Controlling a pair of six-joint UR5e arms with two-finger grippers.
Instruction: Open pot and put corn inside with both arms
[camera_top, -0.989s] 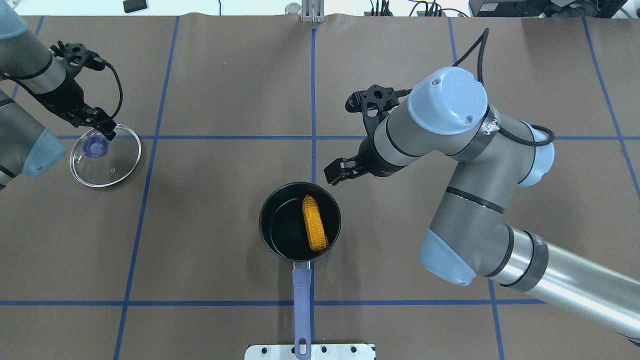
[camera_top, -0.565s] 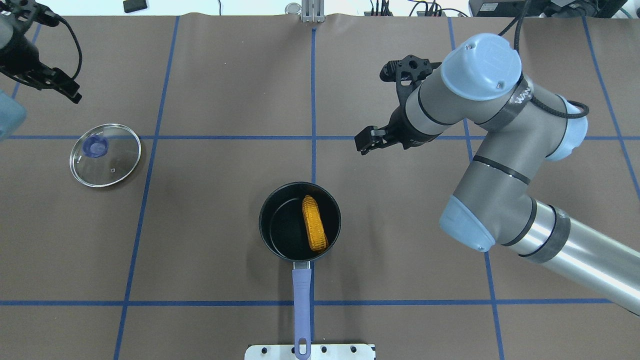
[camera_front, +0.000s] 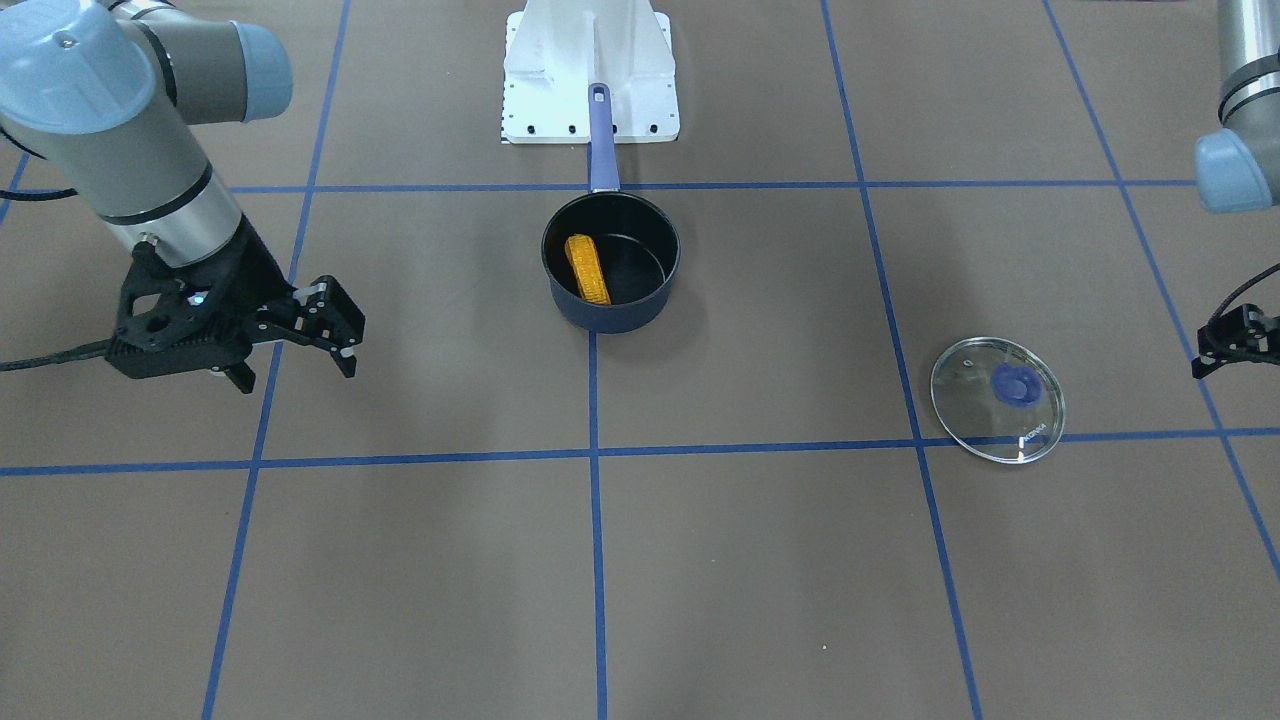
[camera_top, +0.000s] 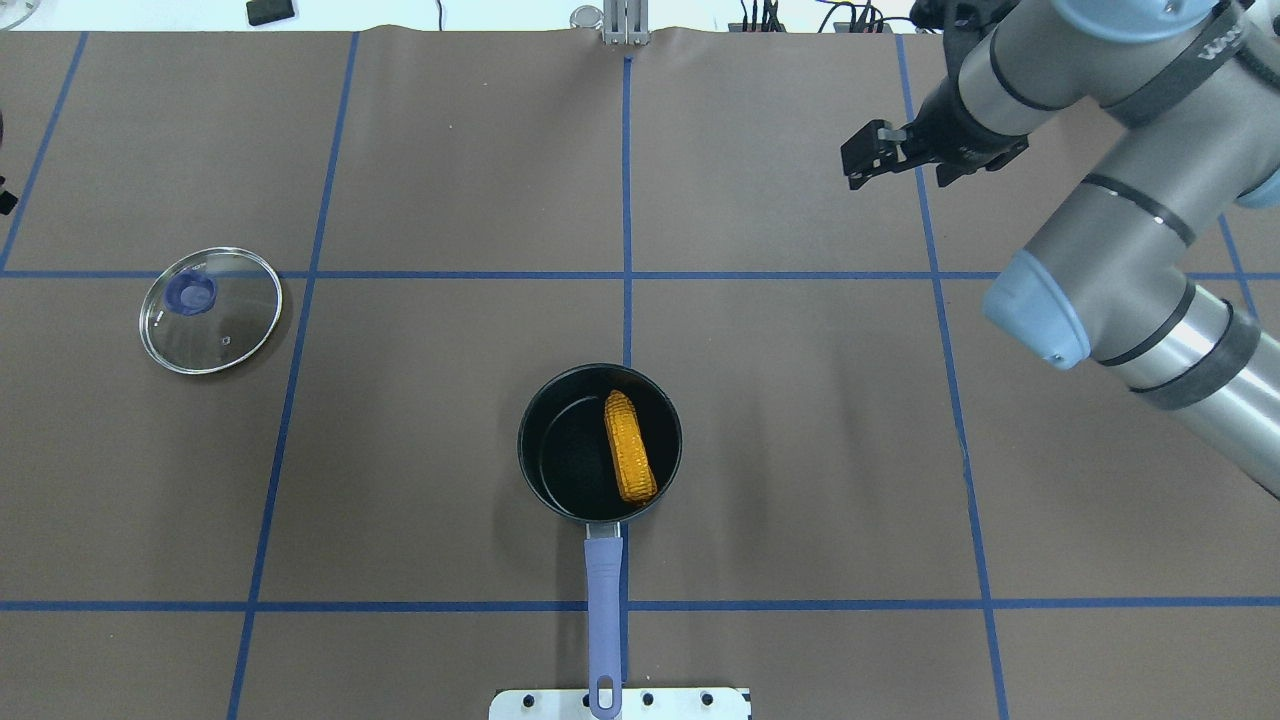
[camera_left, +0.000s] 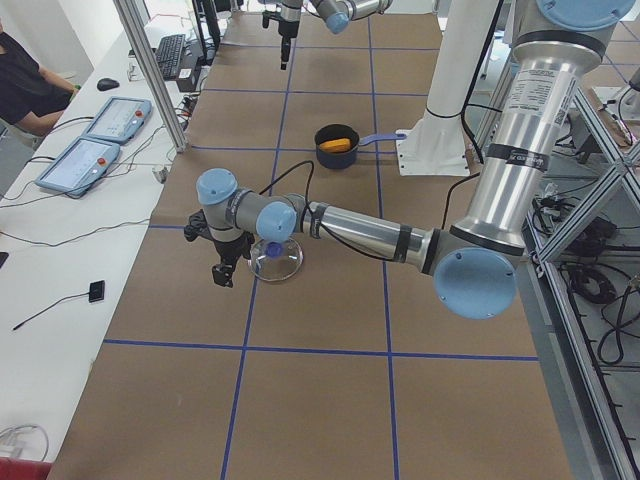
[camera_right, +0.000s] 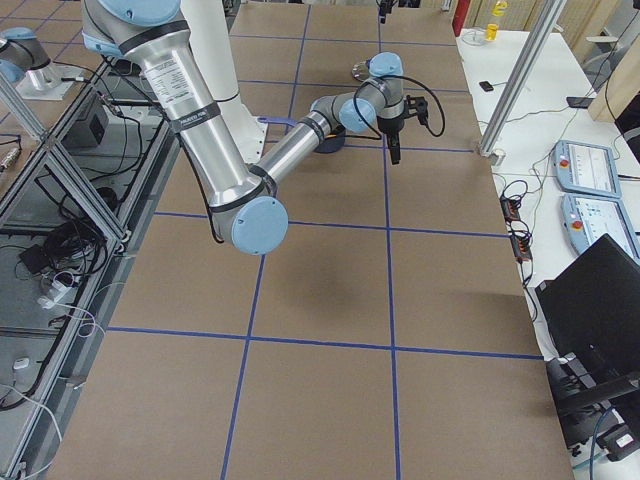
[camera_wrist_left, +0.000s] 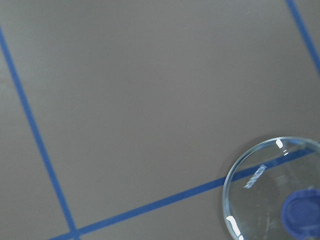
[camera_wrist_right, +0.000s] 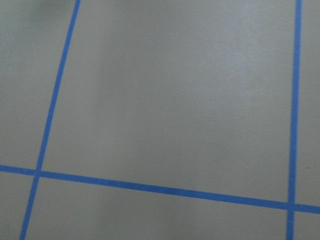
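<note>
The dark navy pot (camera_top: 540, 400) stands uncovered at the table's middle, its periwinkle handle (camera_top: 603, 585) pointing at the robot. The yellow corn (camera_top: 630, 460) lies inside it on the right; it also shows in the front view (camera_front: 588, 268). My right gripper (camera_top: 862, 165) is open and empty, high over the far right of the table, well away from the pot (camera_front: 612, 310). My left gripper (camera_left: 222, 278) hangs just beyond the lid's far-left side. Only a black piece of it shows at the front view's right edge, but it is open.
The round glass lid (camera_top: 210, 310) with a blue knob lies flat on the table at the left, free of both grippers; it also shows in the left wrist view (camera_wrist_left: 280, 200). A white base plate (camera_top: 620, 703) sits at the near edge under the handle's end.
My right gripper has drawn back from beside the pot to the far right. My left gripper has left the lid and moved off to the left, almost out of the overhead view.
</note>
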